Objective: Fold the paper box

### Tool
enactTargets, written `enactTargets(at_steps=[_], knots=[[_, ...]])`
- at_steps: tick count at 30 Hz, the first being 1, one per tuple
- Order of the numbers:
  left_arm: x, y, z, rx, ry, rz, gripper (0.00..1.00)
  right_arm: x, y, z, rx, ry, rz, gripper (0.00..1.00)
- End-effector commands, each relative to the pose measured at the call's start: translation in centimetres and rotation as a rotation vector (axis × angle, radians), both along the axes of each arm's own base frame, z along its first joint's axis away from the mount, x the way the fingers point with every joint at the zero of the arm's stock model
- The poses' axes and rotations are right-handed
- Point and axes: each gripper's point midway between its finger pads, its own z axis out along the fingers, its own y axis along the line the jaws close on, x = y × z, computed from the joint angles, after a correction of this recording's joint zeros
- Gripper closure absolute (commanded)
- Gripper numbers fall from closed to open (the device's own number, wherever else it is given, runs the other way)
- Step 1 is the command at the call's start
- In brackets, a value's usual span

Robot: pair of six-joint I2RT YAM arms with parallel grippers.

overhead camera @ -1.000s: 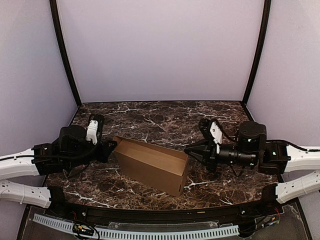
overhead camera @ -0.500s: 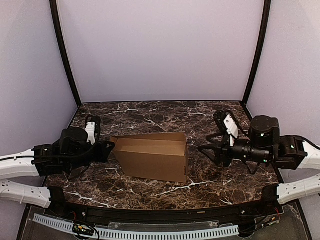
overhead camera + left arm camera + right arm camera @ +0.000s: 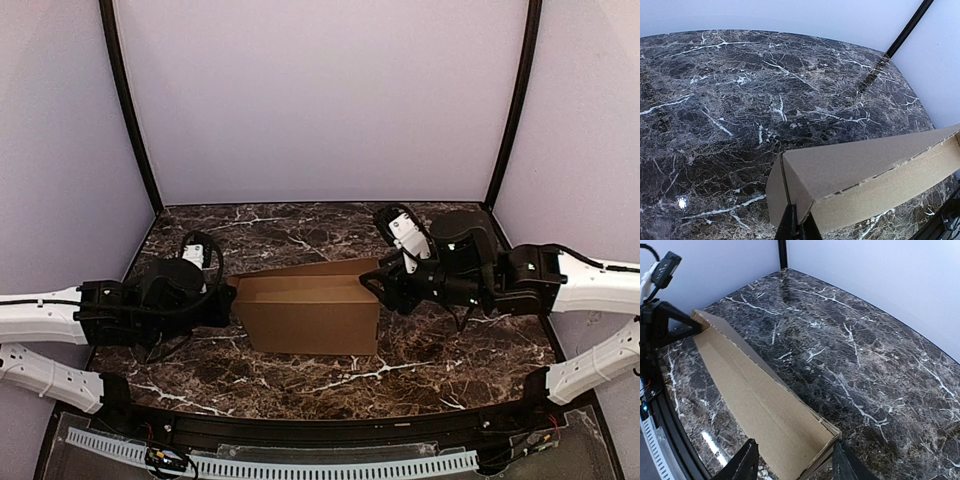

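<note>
Two sets of jaws are flanking the paper box (image 3: pixel 310 315), which is sitting mid-worktop (image 3: pixel 300 230). The left jaws are clamping its left end corner, seemingly anchoring it, while the right jaws are hanging apart astride the right end, probably lining up a squeeze.

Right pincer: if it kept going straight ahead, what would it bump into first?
The paper box. The right pincer stands open, a finger on either side of the box's near end, so going straight on it would probably push into that cardboard at once.
</note>
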Motion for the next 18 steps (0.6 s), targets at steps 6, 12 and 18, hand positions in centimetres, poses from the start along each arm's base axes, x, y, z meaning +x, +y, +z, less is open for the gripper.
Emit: enactTargets(at_steps=[6,12,18], knots=[[-1.8,1.6,-4.0,0.187,0.109,0.010,0.99,3.5,-0.8,0.4,-0.038,-0.026,-0.195,0.59],[-1.9,1.4,-3.8,0.175,0.106,0.026,0.99,3.6,-1.8,-0.7,-0.066,-0.007,-0.239,0.70],[-1.9,1.1,-3.4,0.167,0.097,0.034,0.99,3.3,-2.2,-2.0,-0.069,0.038,-0.251,0.78]])
